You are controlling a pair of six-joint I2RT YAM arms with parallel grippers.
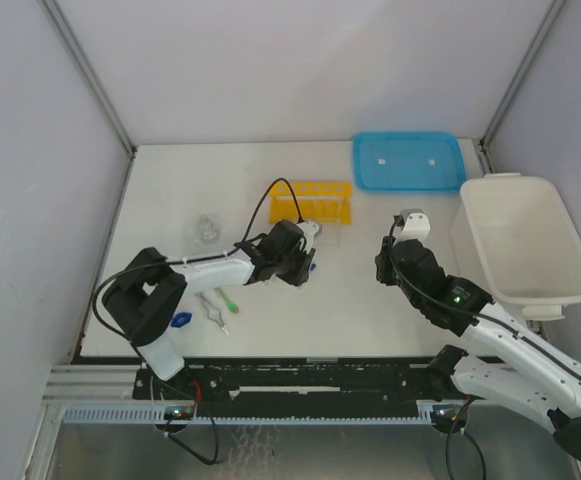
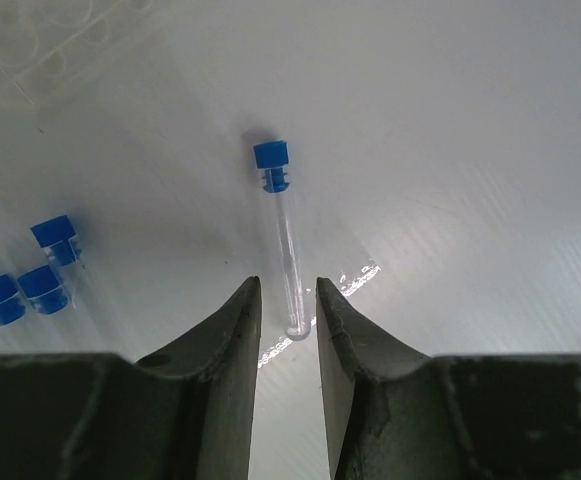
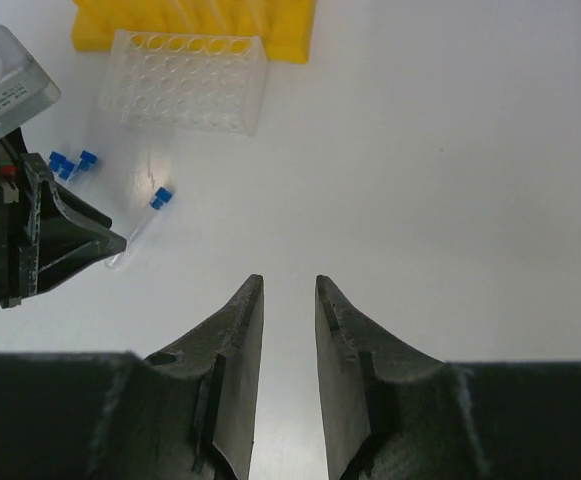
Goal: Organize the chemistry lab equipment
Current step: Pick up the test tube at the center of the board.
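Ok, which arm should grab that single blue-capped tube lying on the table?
Left. The left claw already straddles the rounded end of the blue-capped tube, jaws slightly apart on either side. The right claw hangs over bare table, holding nothing, with the tube off to its left.

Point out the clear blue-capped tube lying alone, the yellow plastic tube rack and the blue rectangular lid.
Clear blue-capped tube [image 2: 286, 240]: left wrist view, mid-barrel.
Yellow plastic tube rack [image 1: 311, 190]: top view, top edge.
Blue rectangular lid [image 1: 408, 161]: top view, centre.
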